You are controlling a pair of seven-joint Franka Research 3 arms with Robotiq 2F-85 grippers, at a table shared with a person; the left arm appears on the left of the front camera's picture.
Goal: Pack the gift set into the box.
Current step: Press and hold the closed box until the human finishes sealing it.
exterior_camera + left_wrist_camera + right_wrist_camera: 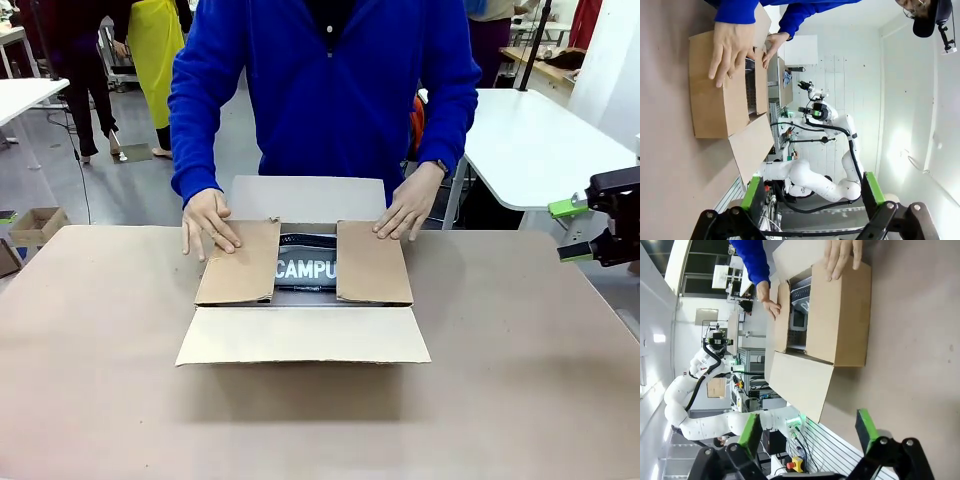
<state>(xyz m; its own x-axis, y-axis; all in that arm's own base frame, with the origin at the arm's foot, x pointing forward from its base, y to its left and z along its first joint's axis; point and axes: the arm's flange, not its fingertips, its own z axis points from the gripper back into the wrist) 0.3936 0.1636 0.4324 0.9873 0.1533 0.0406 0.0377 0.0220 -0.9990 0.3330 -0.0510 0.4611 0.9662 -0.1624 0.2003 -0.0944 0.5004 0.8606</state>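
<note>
In the front view, the box (300,335) sits mid-picture on the table (100,400). Its near flap lies flat toward six o'clock and its far flap is open toward twelve. The two side flaps are folded inward, and the gift set (305,268) shows through the gap between them, inside the box, with its white lettering partly covered. A person at twelve o'clock presses one hand (208,222) on the nine o'clock flap and the other hand (408,205) on the three o'clock flap. The right gripper (572,230) hangs at three o'clock by the picture's edge, well apart from the box, its jaws parted and empty.

In the left wrist view, the left gripper (812,192) at six o'clock has its jaws spread wide with nothing between them. The box lies at ten o'clock with both hands on it.

In the right wrist view, the right gripper's fingers rise at six o'clock, wide apart and holding nothing. The box lies toward twelve o'clock, and the gift set is visible between its flaps.
</note>
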